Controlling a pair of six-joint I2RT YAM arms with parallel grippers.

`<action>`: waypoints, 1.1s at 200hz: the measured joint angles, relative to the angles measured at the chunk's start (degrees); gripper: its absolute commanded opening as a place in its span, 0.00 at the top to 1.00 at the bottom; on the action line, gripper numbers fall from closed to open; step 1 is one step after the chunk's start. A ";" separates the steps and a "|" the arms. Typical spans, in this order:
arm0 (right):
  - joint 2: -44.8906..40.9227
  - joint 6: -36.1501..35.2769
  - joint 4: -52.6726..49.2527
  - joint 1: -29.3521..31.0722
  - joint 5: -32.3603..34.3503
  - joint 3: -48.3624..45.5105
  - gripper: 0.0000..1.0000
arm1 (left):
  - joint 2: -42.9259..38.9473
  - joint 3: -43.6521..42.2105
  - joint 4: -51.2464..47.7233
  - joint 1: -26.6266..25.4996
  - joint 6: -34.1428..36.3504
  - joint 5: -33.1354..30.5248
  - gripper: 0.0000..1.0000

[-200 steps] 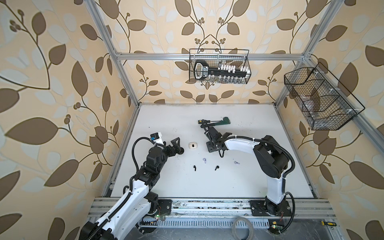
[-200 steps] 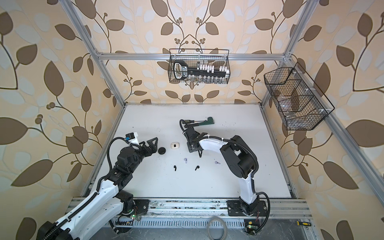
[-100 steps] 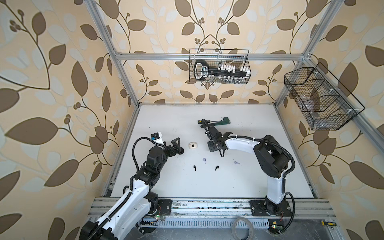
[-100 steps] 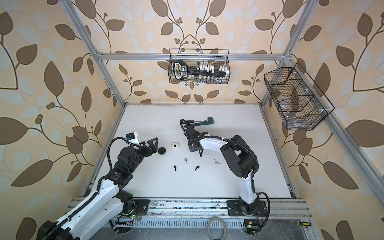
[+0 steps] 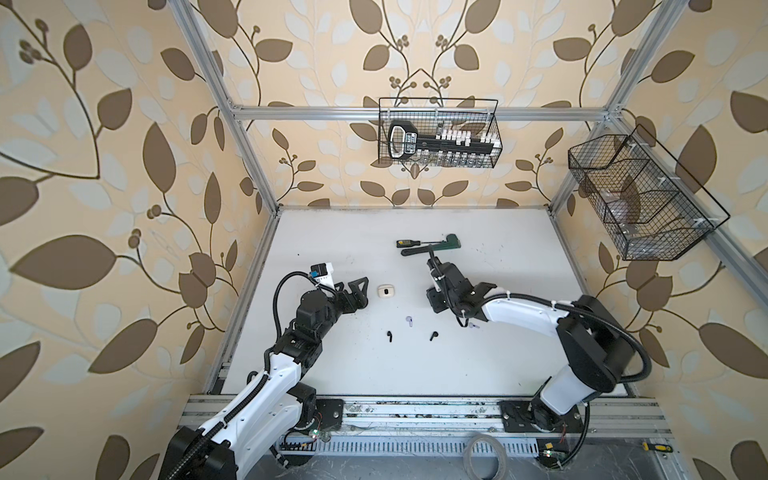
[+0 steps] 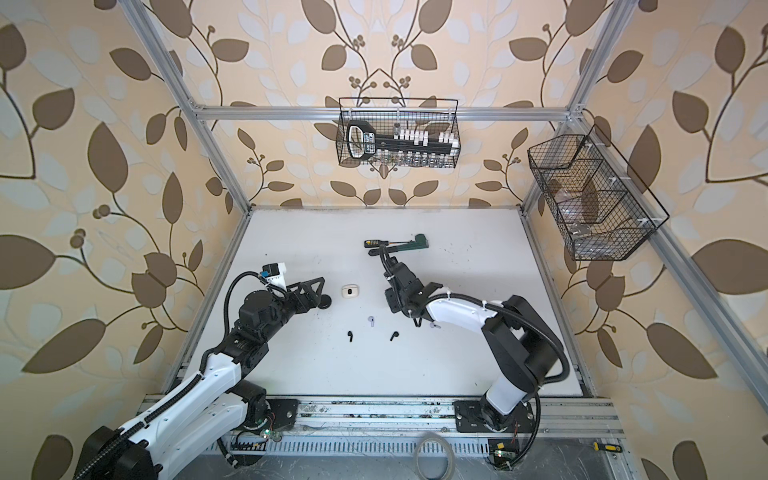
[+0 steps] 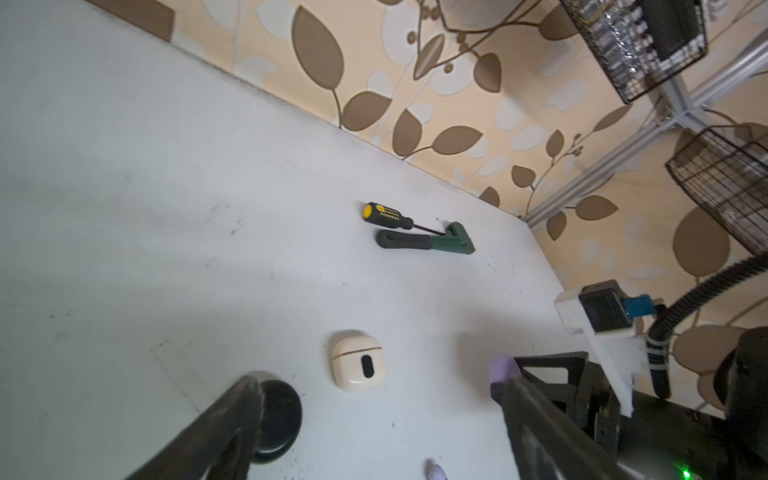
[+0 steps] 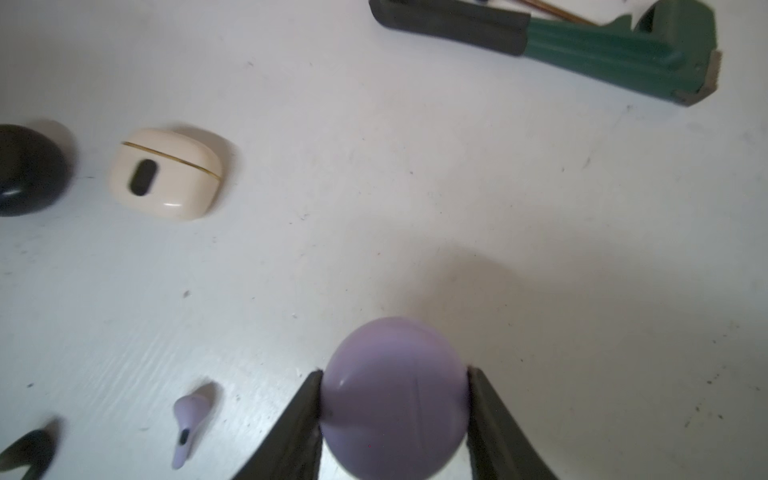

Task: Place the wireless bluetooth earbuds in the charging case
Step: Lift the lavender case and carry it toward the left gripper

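Gripping the lavender case at mid-table

Right gripper (image 8: pixel 395 370) is clamped on the round lavender case (image 8: pixel 395 415), one finger pressed to each side. Lifted or resting, cannot tell. Left gripper (image 5: pixel 362 294) is spread wide, with nothing between its fingers (image 7: pixel 237 415). Black case (image 7: pixel 278 419) sits just beside one finger; contact unclear. Cream case (image 5: pixel 385 291), lid closed, lies on the table (image 5: pixel 519 365) between the two grippers, apart from both.

Earbuds lie loose on the table, nearer the front rail than the cases. Lavender earbud (image 5: pixel 409 320) lies in front of the gap between the grippers. Two black earbuds (image 5: pixel 389 336) lie closer to the rail, apart from each other. Second lavender earbud (image 5: pixel 473 326) is partly tucked under the right arm.

Screwdriver (image 5: pixel 409 242) and green tool (image 5: pixel 444 245) lie together behind the right gripper, toward the back wall.

Bare white surface runs along the back edge, down the right edge, and across the front strip by the rail. Wire baskets (image 5: pixel 438 133) hang on the walls, above the table.
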 measured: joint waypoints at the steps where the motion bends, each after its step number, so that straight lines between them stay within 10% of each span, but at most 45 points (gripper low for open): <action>1: -0.17 -0.11 0.17 0.09 -0.02 -0.20 0.63 | 0.07 0.00 0.17 0.00 -0.02 0.28 0.13; 89: -7.23 -8.57 15.06 3.28 4.07 -13.07 0.74 | 8.11 4.17 3.04 -13.64 6.78 11.91 0.20; 220: -30.08 -22.62 37.64 14.40 5.29 -35.01 0.72 | 16.76 11.21 -0.50 -16.70 13.68 22.69 0.36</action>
